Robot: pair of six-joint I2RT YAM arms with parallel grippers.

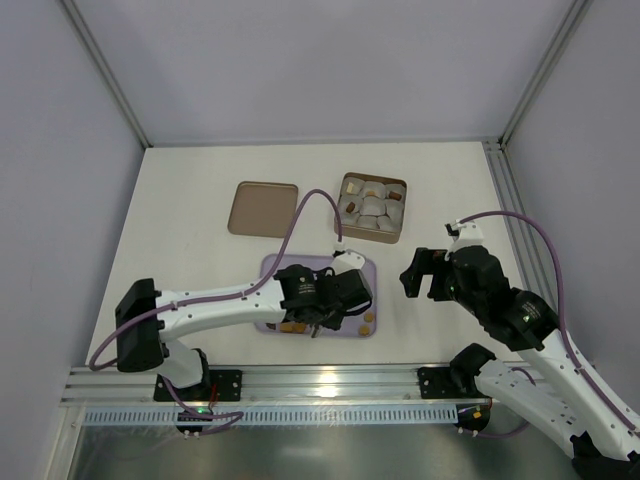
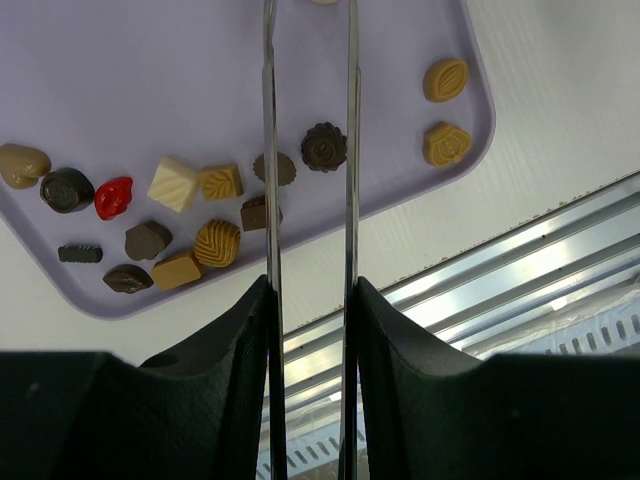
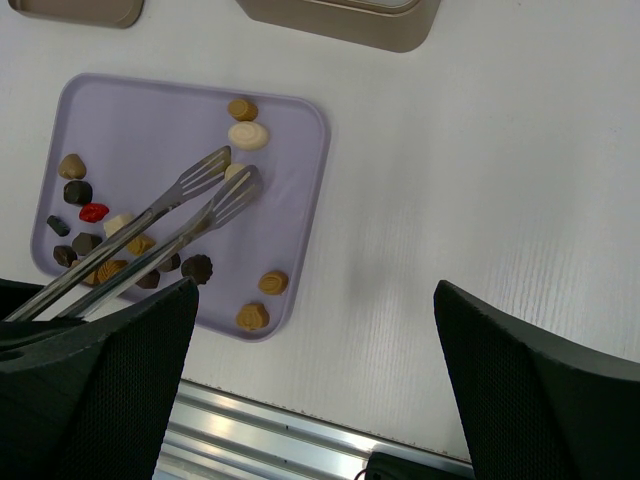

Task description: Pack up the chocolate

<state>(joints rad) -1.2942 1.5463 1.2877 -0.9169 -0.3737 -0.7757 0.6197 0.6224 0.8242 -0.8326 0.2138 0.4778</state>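
L hand (image 2: pixel 310 290) clamped on metal tongs (image 2: pixel 268 150). Black fingers (image 2: pixel 240 330) press both blades from outside; blades nrly parallel, narrow gap. Tongs reach out over lavender tray (image 2: pixel 200 60), tips near tray's middle by a cream pc (image 3: pixel 236 172). Contact w/ it: can't tell.

Chocolate (image 2: pixel 174 184) lies loose on tray, mostly bunched at one end: cream cube, red pc (image 2: pixel 114 197), several dark + caramel pcs. Dark fluted pc (image 2: pixel 324 147) shows betw. the blades in L wrist view. Two caramel pcs (image 2: pixel 446 80) sit apart from the bunch, near tray corner on the rail side.

R hand (image 3: pixel 315 295) spread wide, gripping nothing, hanging over counter (image 3: pixel 480 200) to R of tray.

Tan box (image 1: pixel 345 181) behind tray, pale liners (image 1: pixel 375 208) inside, a few w/ brown pcs in them. Flat brown lid (image 1: pixel 263 208) on counter just L of box, not touching.
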